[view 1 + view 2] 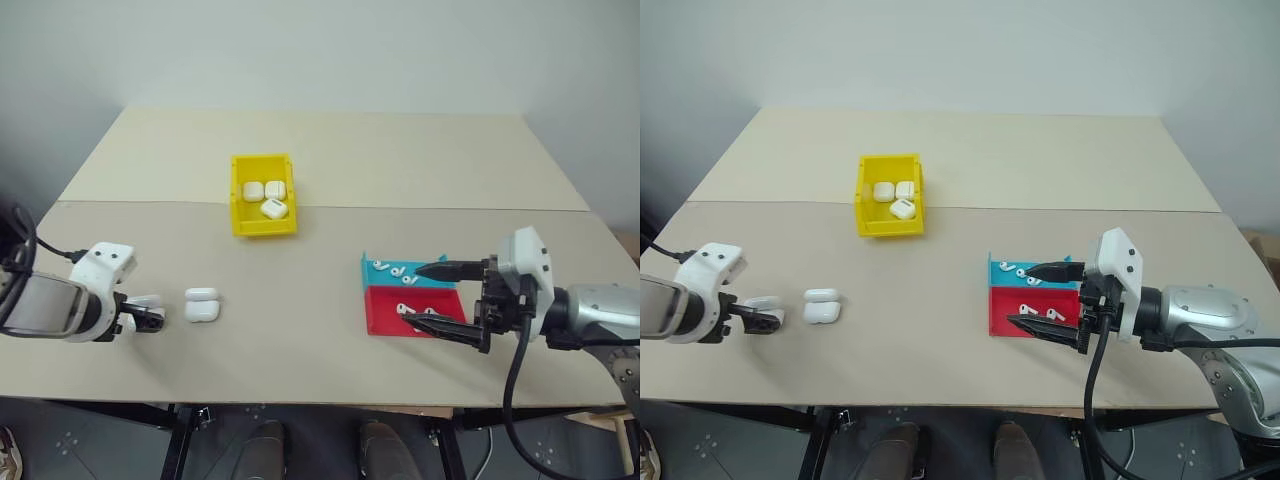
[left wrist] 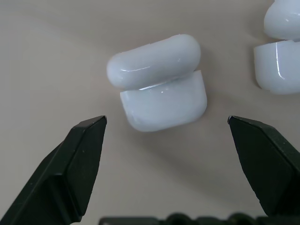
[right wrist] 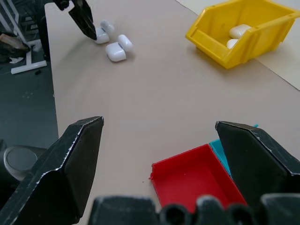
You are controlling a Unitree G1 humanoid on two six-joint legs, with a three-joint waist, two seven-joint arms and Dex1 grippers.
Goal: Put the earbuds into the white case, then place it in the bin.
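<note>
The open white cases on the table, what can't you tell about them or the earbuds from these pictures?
- Case under the left gripper: the white case has its lid up, but its rim hides the inside, so no telling whether it is loaded.
- Second open case: cut off by the left wrist view's edge.
- Earbuds in the blue-and-red tray: too small to count; the right gripper covers part of the tray.

No readable text, no labels, no brand marks, no numbers, no signs on any surface in these views
</note>
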